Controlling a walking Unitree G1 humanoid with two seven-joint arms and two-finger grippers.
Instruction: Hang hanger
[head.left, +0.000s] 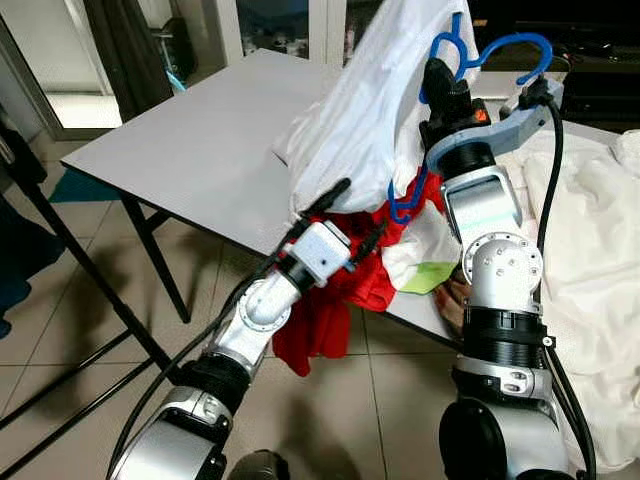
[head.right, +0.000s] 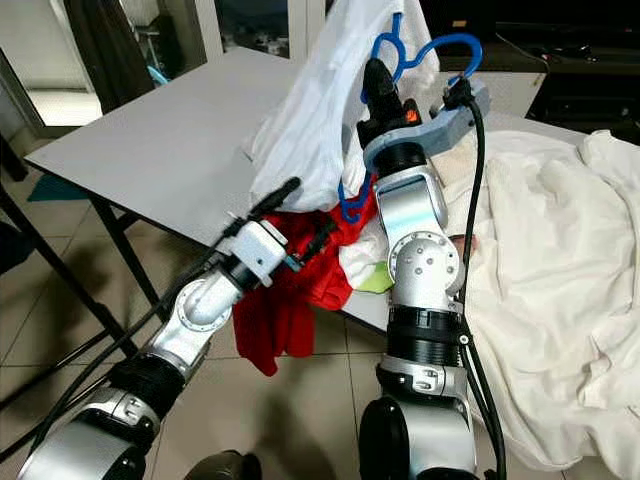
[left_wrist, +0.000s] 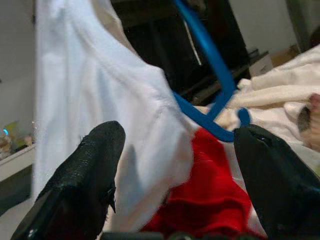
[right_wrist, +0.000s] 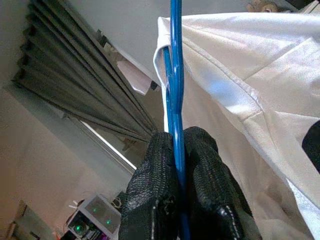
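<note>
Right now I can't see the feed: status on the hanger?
Right gripper shut on blue hanger, held up over table. Left gripper open at white shirt. Red cloth draped below.

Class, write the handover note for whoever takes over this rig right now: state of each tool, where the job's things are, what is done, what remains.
Right tool: shut on the blue plastic hanger, holding it raised above the grey table.
Left tool: open, fingers either side of the white shirt's lower edge, gripping nothing.
The white shirt drapes from the hanger; the red garment hangs off the table edge below it.
Done: hanger lifted with the shirt only half on it.
Left: get the shirt onto the other hanger arm, then carry the hanger to a rail and hook it on.
</note>
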